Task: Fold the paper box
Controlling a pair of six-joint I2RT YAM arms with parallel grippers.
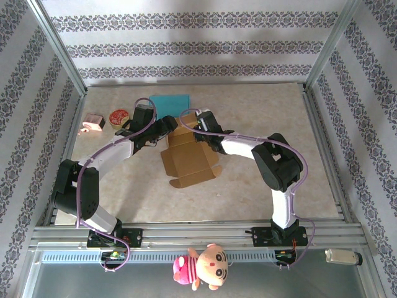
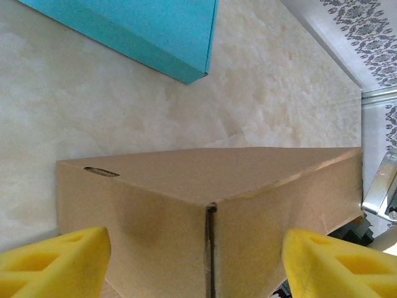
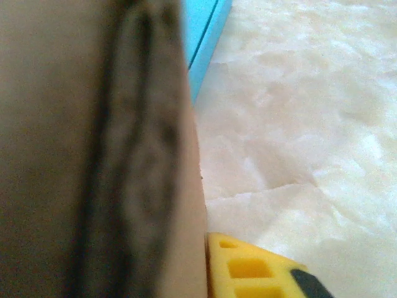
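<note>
The brown paper box (image 1: 189, 158) lies mid-table, its rear walls raised and its front flaps spread flat. My left gripper (image 1: 162, 128) is at the box's back left corner. In the left wrist view it (image 2: 197, 261) is open, its yellow fingers (image 2: 56, 264) wide apart on either side of the box's corner seam (image 2: 211, 248), apart from the card. My right gripper (image 1: 197, 124) is at the back right wall. In the right wrist view one yellow finger (image 3: 260, 270) presses against a blurred brown panel (image 3: 93, 155); the other finger is hidden behind it.
A flat teal box (image 1: 170, 102) lies just behind the paper box, close to both grippers. A pink object (image 1: 93, 123) and a round red-topped cup (image 1: 118, 117) sit at the back left. A plush doll (image 1: 205, 267) hangs off the front rail.
</note>
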